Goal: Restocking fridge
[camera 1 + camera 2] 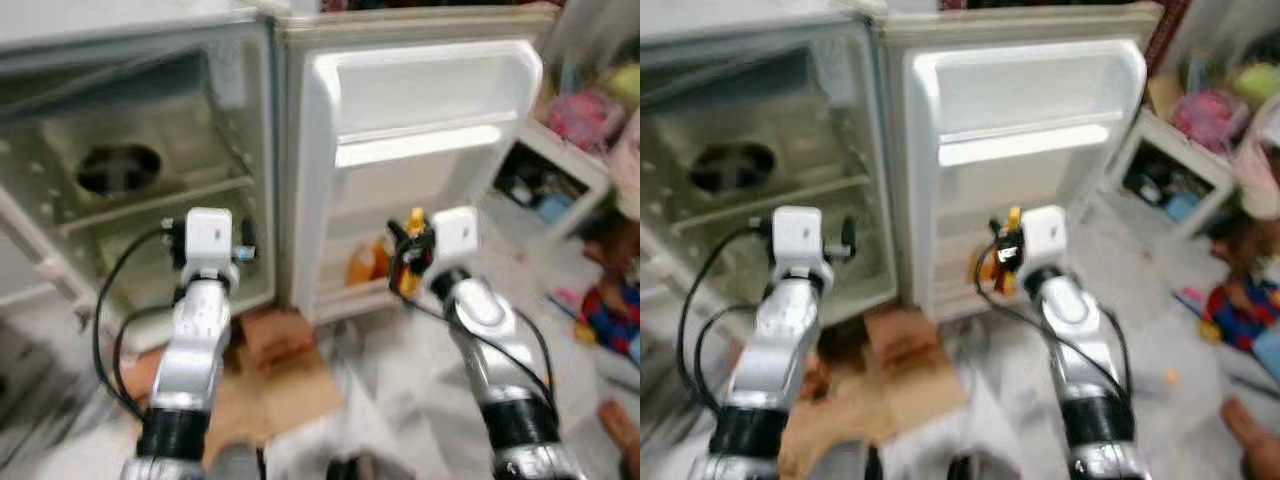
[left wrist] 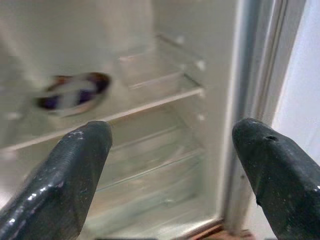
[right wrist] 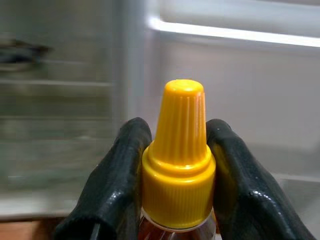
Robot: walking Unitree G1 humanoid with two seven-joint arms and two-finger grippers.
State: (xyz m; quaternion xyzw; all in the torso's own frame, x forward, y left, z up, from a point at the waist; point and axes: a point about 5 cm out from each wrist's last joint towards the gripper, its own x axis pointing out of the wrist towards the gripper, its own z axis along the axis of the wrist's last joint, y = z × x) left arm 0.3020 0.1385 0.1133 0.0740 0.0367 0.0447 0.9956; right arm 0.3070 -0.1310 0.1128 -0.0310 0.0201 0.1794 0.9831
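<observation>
Your right gripper (image 3: pixel 175 165) is clenched on the yellow-capped bottle (image 3: pixel 179 160), with the fridge door (image 1: pixel 420 150) just ahead of it, while your left gripper (image 2: pixel 170 165) hangs spread before the fridge shelves (image 2: pixel 150 100).

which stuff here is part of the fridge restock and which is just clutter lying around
Part of the job:
yellow-capped bottle, held in the right gripper
open fridge and its door shelf
left gripper, open, facing the fridge

Just lying about:
cardboard on the floor
toys on the right

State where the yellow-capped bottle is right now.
The yellow-capped bottle sits clamped in the right gripper, raised before the open fridge door's lower shelf.
</observation>
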